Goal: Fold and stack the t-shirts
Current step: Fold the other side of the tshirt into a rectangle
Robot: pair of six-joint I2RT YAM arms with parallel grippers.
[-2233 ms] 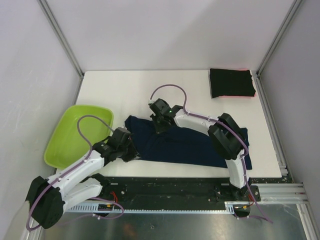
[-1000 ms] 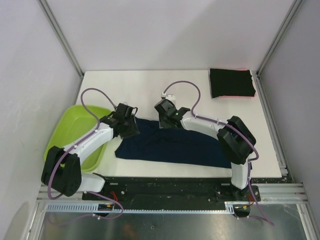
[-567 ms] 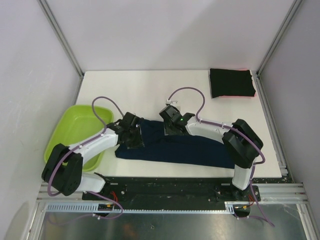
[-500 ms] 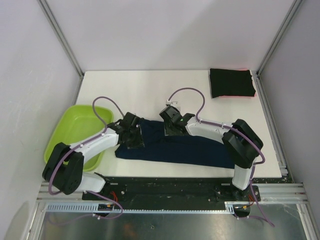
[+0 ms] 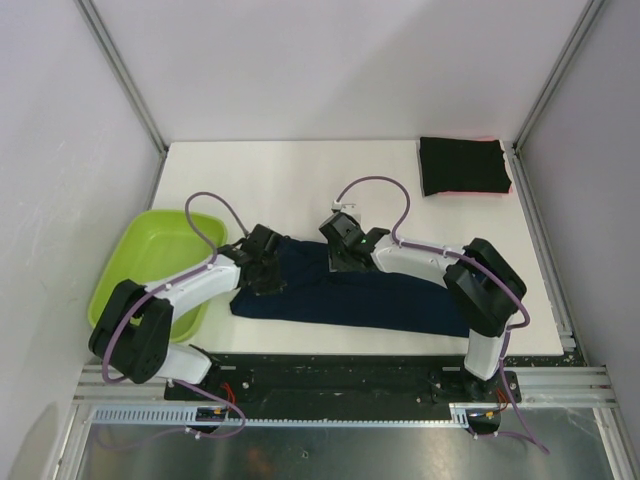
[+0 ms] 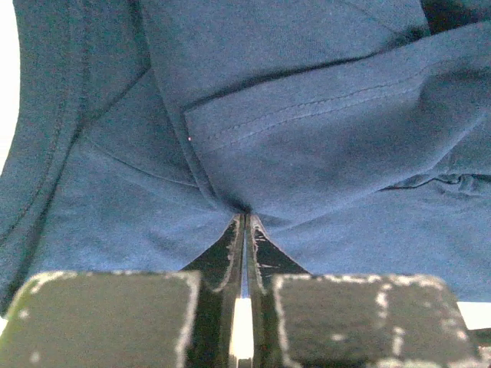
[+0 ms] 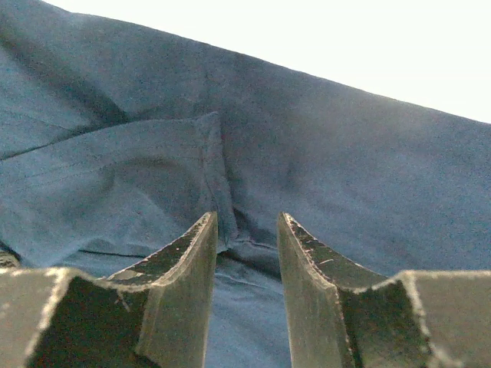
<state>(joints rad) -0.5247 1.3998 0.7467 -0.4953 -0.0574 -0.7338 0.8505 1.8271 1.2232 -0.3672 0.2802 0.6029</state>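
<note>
Holding navy t-shirt's [image 5: 350,295] 9 o'clock fold in closed left gripper [image 6: 244,218]; half-open right gripper [image 7: 247,230] over a folded sleeve's end. Judged limp, light: grip hems.

The white table [image 5: 290,180] bears a navy t-shirt [image 5: 350,297], a black-over-pink folded pile [image 5: 462,166] and a lime-green tub [image 5: 150,262].

Lime-green plastic tub [image 5: 150,262] at the left edge of a white table [image 5: 300,180], 2 slanting metal frame posts [image 5: 120,72], pale walls behind.

Tub [image 5: 150,262] left, perhaps touching spread shirt [image 5: 385,300]
</note>
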